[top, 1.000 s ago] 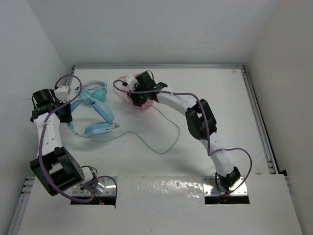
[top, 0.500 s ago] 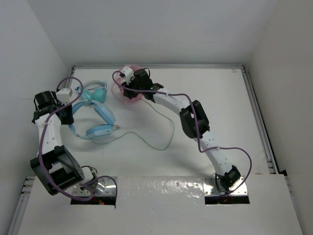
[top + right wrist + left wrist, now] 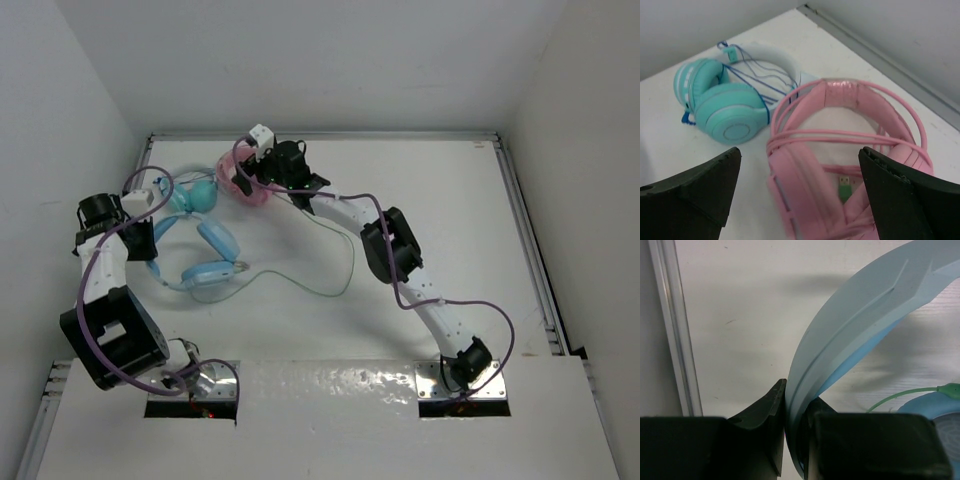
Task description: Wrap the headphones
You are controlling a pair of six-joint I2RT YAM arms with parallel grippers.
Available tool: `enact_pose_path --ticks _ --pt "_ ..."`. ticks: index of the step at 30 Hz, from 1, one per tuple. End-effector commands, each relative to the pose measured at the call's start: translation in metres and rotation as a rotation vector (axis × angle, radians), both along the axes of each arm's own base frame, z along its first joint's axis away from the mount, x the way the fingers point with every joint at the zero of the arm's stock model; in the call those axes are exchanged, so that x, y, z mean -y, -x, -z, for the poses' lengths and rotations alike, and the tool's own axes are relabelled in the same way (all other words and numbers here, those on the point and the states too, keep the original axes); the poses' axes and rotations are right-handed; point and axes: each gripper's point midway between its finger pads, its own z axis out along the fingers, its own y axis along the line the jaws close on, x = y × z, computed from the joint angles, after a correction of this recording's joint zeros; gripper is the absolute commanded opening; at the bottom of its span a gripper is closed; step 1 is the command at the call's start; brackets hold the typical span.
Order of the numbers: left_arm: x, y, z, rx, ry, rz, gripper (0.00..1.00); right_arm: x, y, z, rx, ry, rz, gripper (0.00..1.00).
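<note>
The light-blue over-ear headphones (image 3: 207, 272) lie at the left of the white tabletop (image 3: 450, 200). Their thin pale-green cable (image 3: 350, 265) trails loose to the right. My left hand (image 3: 792, 407) is pinched tight on their wide headband (image 3: 855, 325). My right hand (image 3: 800, 200) hovers over pink headphones (image 3: 840, 145), fingers spread wide and holding nothing. Smaller teal headphones (image 3: 727, 112) sit just beside the pink pair.
</note>
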Motion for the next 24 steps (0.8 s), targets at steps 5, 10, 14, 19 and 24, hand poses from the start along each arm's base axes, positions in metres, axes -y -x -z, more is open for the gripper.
enact_pose_path --ticks 5,10,14,19,24 --pt "0.002 -0.010 -0.007 0.068 0.033 0.008 0.00 0.016 0.057 -0.104 0.121 0.124 -0.079 0.99" --pt "0.002 -0.010 -0.004 0.068 0.039 0.011 0.00 0.089 0.108 -0.063 -0.032 0.263 -0.077 0.66" --pt "0.000 -0.012 -0.007 0.077 0.043 0.010 0.00 0.139 0.101 0.015 -0.320 0.307 0.008 0.43" --pt "0.003 -0.013 -0.015 0.101 0.054 0.021 0.00 0.145 0.063 0.071 -0.400 0.382 0.089 0.50" --pt "0.002 -0.008 -0.014 0.091 0.050 0.019 0.00 0.151 0.047 0.114 -0.460 0.444 0.162 0.56"
